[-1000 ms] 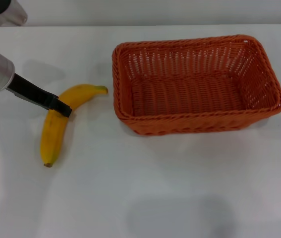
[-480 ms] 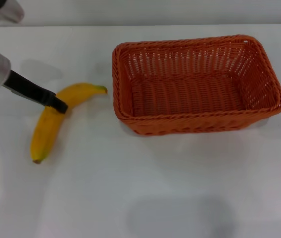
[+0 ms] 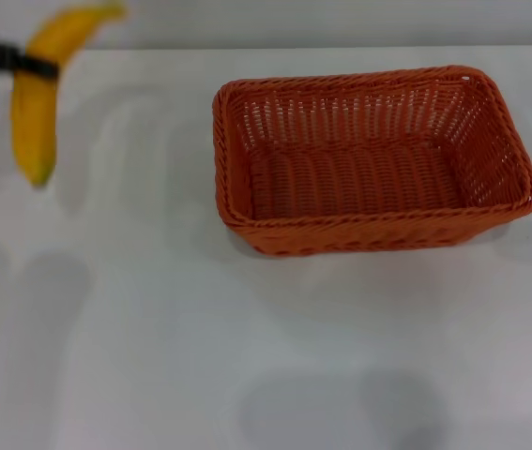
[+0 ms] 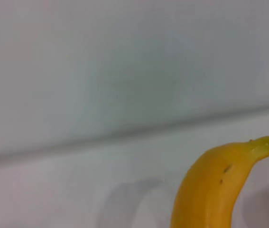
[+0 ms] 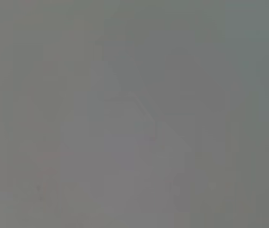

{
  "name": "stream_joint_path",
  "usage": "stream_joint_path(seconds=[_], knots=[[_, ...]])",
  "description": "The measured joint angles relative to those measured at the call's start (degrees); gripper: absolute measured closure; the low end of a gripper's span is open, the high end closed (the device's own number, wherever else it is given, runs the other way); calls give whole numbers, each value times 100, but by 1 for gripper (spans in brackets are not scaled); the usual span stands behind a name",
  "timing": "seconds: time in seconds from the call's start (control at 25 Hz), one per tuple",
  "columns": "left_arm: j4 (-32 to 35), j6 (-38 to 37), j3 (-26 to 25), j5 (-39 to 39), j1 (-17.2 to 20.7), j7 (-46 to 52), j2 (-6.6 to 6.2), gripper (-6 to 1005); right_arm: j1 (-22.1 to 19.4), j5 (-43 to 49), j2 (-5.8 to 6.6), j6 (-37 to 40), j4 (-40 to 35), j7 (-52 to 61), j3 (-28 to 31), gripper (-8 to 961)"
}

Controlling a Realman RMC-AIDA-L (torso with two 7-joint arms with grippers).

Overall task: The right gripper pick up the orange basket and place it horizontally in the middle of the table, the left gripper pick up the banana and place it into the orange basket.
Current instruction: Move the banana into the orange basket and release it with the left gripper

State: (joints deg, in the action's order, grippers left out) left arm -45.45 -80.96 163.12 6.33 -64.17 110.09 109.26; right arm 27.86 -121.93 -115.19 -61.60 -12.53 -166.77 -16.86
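Banana (image 3: 33, 103) hangs clamped in the left claw (image 3: 45, 67), lifted well left of the basket (image 3: 371, 155) on the surface (image 3: 247, 356). Risk: grip looks off-centre; a swing could slip it free, missing the basket.

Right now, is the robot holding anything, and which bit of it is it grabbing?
Yes. The left gripper holds the banana near its upper part, below the stem end, lifted above the table. The orange basket is not held.

pale grey wall (image 3: 341, 21) behind, soft shadows below
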Motion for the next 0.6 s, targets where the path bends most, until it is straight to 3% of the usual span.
stream_joint_path(seconds=[0.16, 0.28, 0.36, 0.52, 0.56, 0.6], knots=[[-177, -331, 5, -712, -338, -401, -140, 490, -15, -18, 1, -4, 0, 6, -2, 233], [-162, -547, 11, -765, -901, -1060, -97, 490, -23, -19, -3, -6, 26, 21, -2, 233], [-124, -573, 10, -602, -1285, -1422, 15, 490, -24, -20, -6, -7, 45, 35, -2, 233], [33, -416, 10, -258, -1924, -1947, 355, 490, -26, -26, -12, -16, 106, 44, -2, 233], [189, -249, 11, -100, -2145, -2047, 507, 490, -27, -27, -12, -22, 124, 45, -1, 233], [287, -186, 11, -29, -2227, -2063, 559, 490, -26, -29, -12, -32, 150, 46, -2, 233]])
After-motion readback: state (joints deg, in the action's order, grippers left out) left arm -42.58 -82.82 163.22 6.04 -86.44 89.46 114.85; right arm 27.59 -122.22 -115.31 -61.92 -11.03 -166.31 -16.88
